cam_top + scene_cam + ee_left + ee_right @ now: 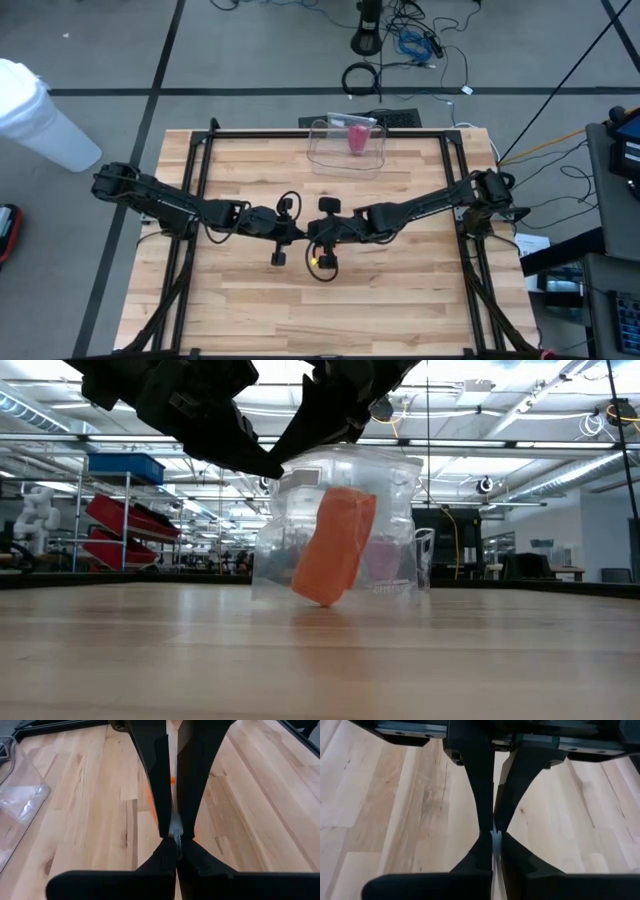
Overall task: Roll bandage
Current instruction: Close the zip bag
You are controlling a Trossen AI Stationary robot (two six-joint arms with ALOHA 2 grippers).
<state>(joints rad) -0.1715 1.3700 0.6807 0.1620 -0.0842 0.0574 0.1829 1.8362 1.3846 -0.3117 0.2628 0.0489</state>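
Two pincers meet at the middle of the surface [250,310] in the high view. The left pincer [174,834] and right pincer [494,834] are each clenched on the top edge of a clear plastic bag. A clear box [345,143] sits at top centre.

Bandage [174,827] in a clear bag below both grippers' closed fingers [159,795]

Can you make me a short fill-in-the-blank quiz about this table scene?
1. The clear container holds a roll colored ____.
2. The left gripper and right gripper are both ____.
3. The grippers meet near the table's ____.

Answers: pink; shut; middle
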